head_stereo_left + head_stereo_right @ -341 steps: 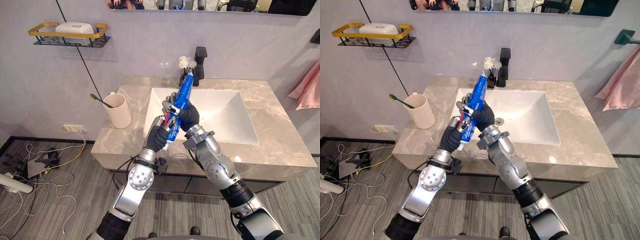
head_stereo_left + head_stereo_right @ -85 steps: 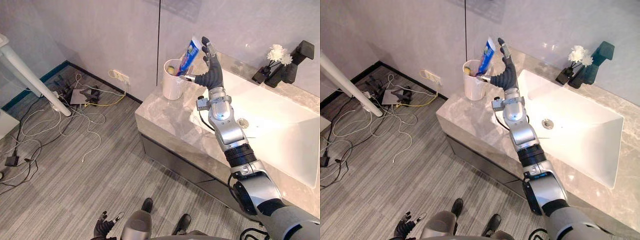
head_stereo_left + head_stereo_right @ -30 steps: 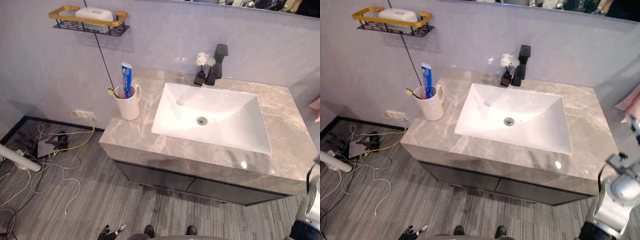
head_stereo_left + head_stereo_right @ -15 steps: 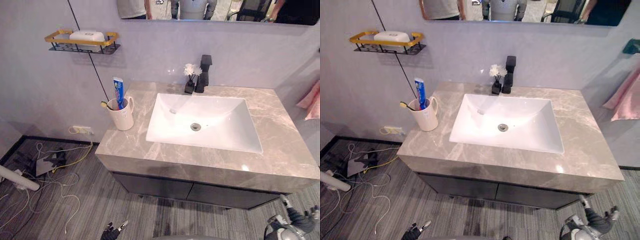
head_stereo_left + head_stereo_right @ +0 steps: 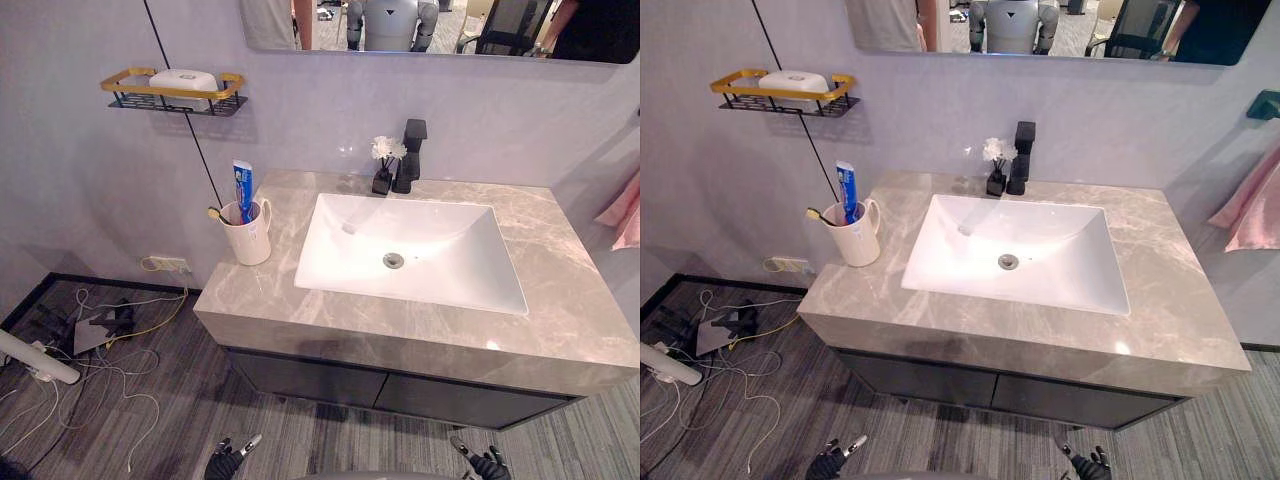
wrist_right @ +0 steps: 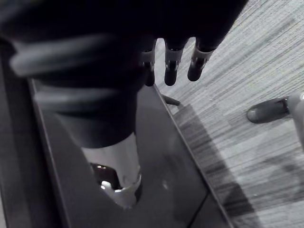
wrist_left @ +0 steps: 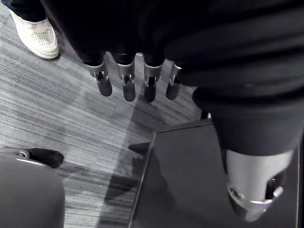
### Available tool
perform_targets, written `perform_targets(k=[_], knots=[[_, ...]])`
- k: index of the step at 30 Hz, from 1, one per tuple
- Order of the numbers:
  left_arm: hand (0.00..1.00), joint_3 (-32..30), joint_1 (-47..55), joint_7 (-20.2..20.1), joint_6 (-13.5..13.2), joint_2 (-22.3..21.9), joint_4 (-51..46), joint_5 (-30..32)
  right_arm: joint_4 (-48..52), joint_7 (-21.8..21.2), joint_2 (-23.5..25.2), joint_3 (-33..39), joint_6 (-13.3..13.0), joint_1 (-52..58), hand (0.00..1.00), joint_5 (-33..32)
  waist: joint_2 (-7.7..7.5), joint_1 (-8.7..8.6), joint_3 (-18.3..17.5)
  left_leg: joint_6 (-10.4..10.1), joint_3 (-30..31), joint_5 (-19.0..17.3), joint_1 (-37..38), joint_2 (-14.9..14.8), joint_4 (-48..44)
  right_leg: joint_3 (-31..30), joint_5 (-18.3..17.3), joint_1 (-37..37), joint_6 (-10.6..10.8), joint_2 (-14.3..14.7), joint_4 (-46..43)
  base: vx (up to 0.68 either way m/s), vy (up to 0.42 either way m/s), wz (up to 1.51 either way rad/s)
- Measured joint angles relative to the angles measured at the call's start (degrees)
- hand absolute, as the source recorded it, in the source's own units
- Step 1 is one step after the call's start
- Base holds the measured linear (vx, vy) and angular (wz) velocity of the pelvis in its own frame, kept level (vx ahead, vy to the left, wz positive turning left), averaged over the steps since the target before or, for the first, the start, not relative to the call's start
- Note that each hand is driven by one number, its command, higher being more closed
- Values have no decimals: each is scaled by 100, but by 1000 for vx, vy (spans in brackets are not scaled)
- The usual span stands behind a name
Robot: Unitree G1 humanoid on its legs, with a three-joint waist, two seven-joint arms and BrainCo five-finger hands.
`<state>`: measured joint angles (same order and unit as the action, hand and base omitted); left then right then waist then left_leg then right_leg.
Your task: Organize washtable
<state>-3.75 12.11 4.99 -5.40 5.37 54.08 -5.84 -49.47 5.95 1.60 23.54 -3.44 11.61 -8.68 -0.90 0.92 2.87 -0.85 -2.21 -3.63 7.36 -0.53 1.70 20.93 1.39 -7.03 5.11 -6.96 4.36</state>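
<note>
Toothpaste (image 5: 243, 190) now stands in the cup (image 5: 248, 236), right robot hand (image 5: 487, 465) withdrawn, hanging open.

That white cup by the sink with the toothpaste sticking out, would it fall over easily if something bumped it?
Probably a bit top-heavy: the toothpaste tube stands well above the rim of the cup. The cup looks smooth and hard, so it may slide on the polished counter before toppling. If ceramic, it could chip.

Polished marble-look countertop (image 5: 560, 330); glossy white basin (image 5: 440, 270); matt black faucet (image 5: 410, 150).
</note>
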Motion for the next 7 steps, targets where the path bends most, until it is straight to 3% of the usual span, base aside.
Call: perform_targets(k=[7], knots=[[0,202,-170,3,-4,174,141,168,-420,-47,-156,-425,-1,-254,0,250,-104,-1,212,18,216,31,-52,94,11,220,39,-106,53,-23,128,3,18,15]])
